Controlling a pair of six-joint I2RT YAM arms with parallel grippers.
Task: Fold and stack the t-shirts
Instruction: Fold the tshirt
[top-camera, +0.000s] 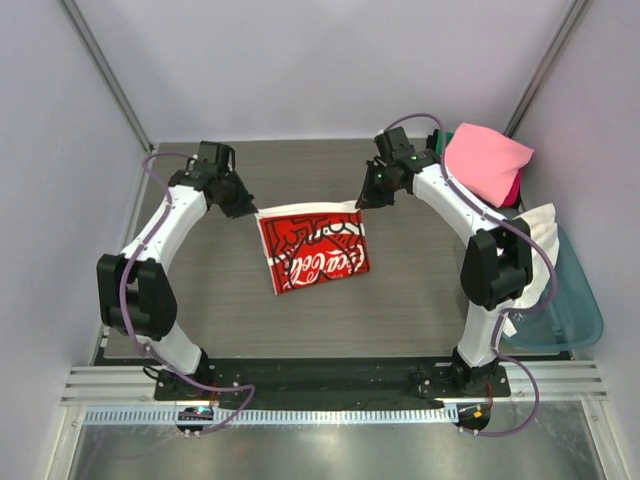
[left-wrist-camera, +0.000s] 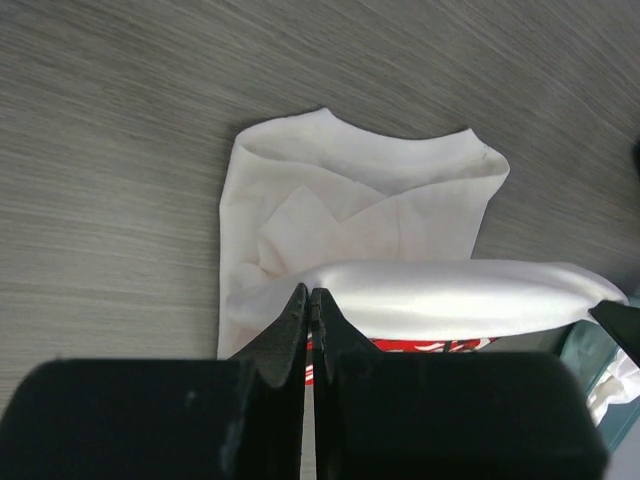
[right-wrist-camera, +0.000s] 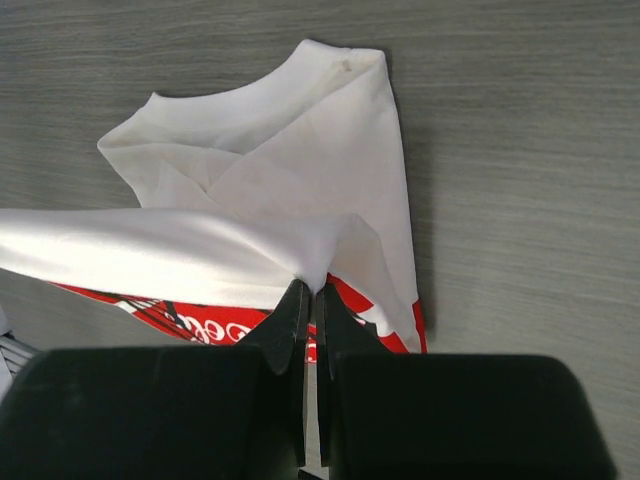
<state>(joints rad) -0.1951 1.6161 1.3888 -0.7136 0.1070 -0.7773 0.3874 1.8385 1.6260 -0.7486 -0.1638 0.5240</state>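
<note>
Grey wood-grain table (top-camera: 200, 300) seen from above, my two arms reaching out over it. A teal tub (top-camera: 575, 320) sits well outside and behind my right pincer (top-camera: 362, 200), with cream-white cloth (top-camera: 537, 225), probably another shirt, draped over its rim. The red Coca-Cola t-shirt (top-camera: 312, 252) lies between my pincers and back toward my bases, partly folded, its script facing up. A pink t-shirt (top-camera: 485, 160) rests on a small pile just outside my right pincer.

My left pincer (top-camera: 252, 210) is pressed together on one far corner of the red shirt, my right pincer on the other. The wrist views show each pair of jaws clamped on the pale inner side of the cloth, the raised edge stretched as a white band between them.

I judge I am mid-fold, carrying this edge over. To do it well I should move both pincers level and at one pace, keep the band taut but not dragging the body of the shirt, lay edge onto edge squarely, and let go only once the cloth is down flat
</note>
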